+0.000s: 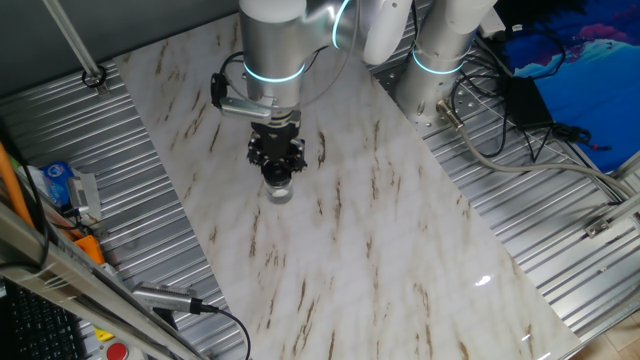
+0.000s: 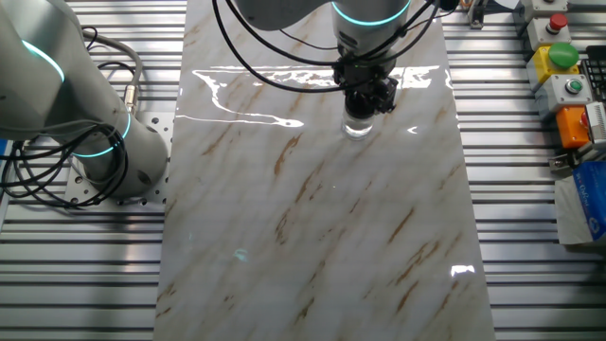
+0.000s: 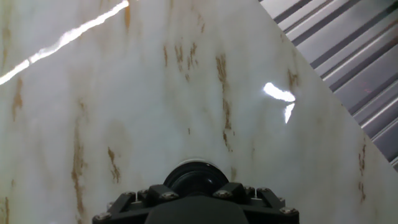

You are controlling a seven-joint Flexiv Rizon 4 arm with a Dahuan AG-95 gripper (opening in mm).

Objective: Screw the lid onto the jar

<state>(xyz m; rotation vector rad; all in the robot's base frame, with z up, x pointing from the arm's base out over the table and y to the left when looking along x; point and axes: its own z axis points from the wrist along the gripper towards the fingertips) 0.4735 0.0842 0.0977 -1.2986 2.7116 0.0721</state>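
Observation:
The small clear glass jar stands upright on the marble tabletop, in its far half. It also shows in the other fixed view. The black lid sits on top of the jar, under my hand. My gripper points straight down over the jar, and its black fingers close in on the lid from both sides. In the hand view the lid's round rim shows just past the gripper body. The jar itself is hidden beneath it there.
My own arm's base and cables stand at the table's far corner. Ribbed metal decking surrounds the marble top. A button box and tools lie off to the side.

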